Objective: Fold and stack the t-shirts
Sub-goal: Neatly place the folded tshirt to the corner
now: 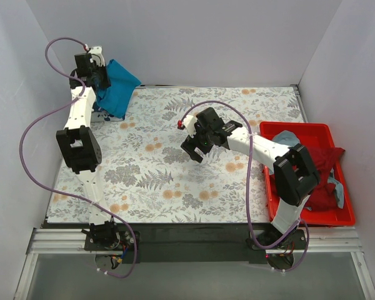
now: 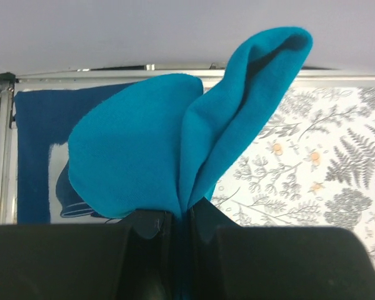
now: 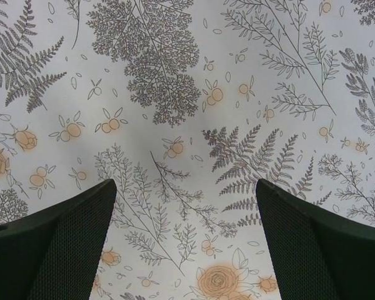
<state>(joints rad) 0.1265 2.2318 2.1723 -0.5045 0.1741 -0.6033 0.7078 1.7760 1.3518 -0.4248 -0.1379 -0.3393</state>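
My left gripper (image 1: 99,80) is at the far left corner, raised, and shut on a plain teal-blue t-shirt (image 1: 120,87) that hangs from it in folds. In the left wrist view the teal cloth (image 2: 144,144) bunches up from between the closed fingers (image 2: 184,209). A navy t-shirt with a white print (image 2: 37,137) lies flat on the table below it. My right gripper (image 1: 197,150) hovers over the middle of the table, open, with only the flowered tablecloth (image 3: 187,125) between its fingers (image 3: 62,237).
A red plastic bin (image 1: 300,129) stands at the right edge, holding a dark red t-shirt (image 1: 328,164) and a pale blue-grey one (image 1: 286,135). White walls close in the left, back and right sides. The flowered tablecloth (image 1: 175,181) covers the table.
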